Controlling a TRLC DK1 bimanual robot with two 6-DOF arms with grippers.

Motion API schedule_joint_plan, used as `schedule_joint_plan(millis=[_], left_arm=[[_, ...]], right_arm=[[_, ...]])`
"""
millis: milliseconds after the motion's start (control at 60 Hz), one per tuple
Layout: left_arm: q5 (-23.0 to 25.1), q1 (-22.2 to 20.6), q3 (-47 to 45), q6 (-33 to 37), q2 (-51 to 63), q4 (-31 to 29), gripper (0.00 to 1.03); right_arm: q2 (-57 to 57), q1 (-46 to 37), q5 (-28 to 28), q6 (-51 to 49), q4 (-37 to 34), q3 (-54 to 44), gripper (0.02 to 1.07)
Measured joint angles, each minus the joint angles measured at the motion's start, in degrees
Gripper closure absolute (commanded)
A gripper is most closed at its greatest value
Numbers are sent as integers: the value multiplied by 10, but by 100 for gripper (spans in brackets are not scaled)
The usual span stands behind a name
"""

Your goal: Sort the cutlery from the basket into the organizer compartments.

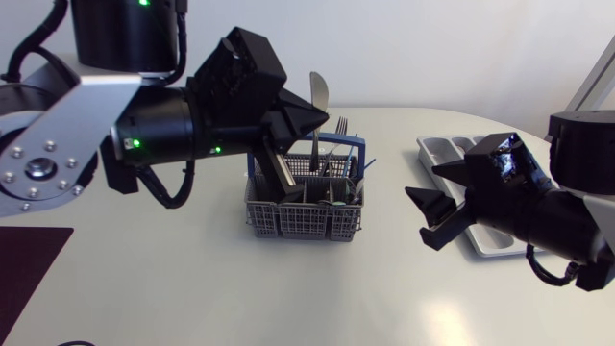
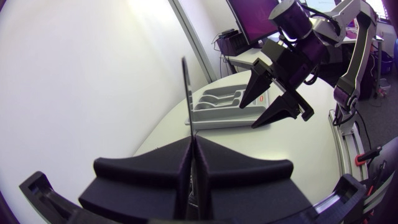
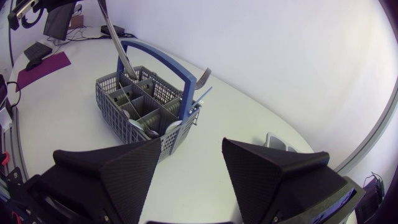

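The left arm (image 1: 96, 135) is nearest the head camera and enters from the left edge. It ends in the left hand (image 1: 322, 117), which is raised above the rear left part of the basket (image 1: 303, 221).

- **Left hand:** clenched. In the left wrist view its fingers (image 2: 155, 168) meet on a thin, flat cutlery piece (image 2: 188, 93), seen edge-on.
- **Cutlery piece:** it runs through the seam between the fingers and projects ahead of them, clear of the bench (image 1: 192, 288).
- **Knife blade:** in the head view a knife blade (image 1: 318, 91) shows just above the hand's tip. This is the clenched piece.
- **Basket:** grey, with a blue handle (image 1: 346, 142). It stands on the bench near the centre, with forks and other cutlery upright in its sections.

To its right, the right hand (image 1: 421, 183) hangs above the bench between the basket and the organizer (image 1: 452, 144).

- **Right hand:** released. Its fingers (image 3: 273, 174) are spread with nothing between them.
- **Position:** in the right wrist view the basket lies ahead of the open fingers, well apart from them.
- **Organizer:** a grey tray on the bench at the far right. The right arm covers its near end.
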Motion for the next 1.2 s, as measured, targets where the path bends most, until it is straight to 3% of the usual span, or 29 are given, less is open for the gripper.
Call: schedule_joint_plan(millis=[200,367,617,817,1200], left_arm=[[25,-1,28,-42,-9,-80,100],[63,1,47,-79,-13,-109,100],[162,23,50,-146,-16,-126,100],[200,24,50,-167,-12,-127,100],[253,22,59,-199,4,-126,100]], right_arm=[[-21,36,-47,7,-19,7,35],[-33,73,-91,25,-26,23,35],[-20,83,-176,55,-30,28,35],[-2,83,-230,76,-33,39,31],[36,103,-266,89,-32,47,31]])
